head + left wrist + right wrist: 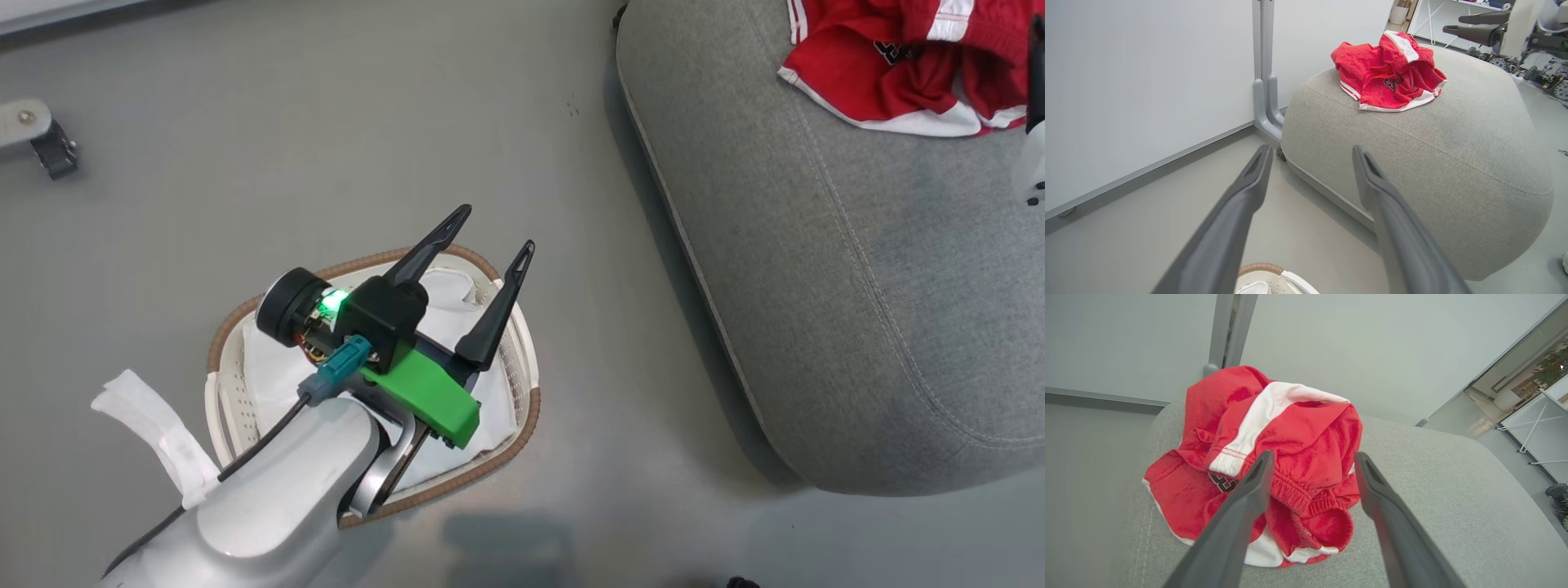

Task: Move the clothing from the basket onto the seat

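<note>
Grey floor (pixel 408 122) all round | big grey seat (pixel 857 286) at right | basket (pixel 529 367) on the floor beside it, white liner (pixel 449 298) showing | red clothing (pixel 890 73) heaped on the seat | left gripper (pixel 497 228) spread wide over the basket | right gripper (pixel 1313 455) spread too, above the heap, gripping nothing
</note>
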You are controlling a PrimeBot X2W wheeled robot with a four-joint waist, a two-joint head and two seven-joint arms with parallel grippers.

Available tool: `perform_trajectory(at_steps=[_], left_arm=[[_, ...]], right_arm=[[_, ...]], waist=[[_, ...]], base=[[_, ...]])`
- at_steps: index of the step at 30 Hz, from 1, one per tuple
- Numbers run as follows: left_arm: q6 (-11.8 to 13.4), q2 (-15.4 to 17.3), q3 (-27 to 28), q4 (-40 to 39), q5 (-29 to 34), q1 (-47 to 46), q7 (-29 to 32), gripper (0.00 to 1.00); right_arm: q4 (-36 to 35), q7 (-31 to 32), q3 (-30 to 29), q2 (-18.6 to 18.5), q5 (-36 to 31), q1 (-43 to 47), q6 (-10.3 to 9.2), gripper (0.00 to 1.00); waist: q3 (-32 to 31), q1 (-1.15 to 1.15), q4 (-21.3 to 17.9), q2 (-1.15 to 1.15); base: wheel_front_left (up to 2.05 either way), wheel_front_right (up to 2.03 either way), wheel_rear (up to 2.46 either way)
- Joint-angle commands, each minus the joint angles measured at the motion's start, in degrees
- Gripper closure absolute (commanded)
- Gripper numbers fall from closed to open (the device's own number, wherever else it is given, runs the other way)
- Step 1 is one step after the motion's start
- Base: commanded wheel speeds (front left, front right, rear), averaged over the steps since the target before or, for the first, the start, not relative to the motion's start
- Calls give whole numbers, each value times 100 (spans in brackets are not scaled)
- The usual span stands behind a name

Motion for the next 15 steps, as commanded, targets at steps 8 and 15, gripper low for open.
perform_trajectory(at_steps=[8,15], left_arm=[[23,-212,874,284,-92,752,-65,0],[13,-290,1857,394,77,1591,-67,0]], right_arm=[[-339,-4,195,210,307,439,-8,0],[-703,-51,-141,682,412,1058,-8,0]], waist=[[-1110,0,639,0],[-1608,0,1101,0]], base=[[0,0,0],[0,0,0]])
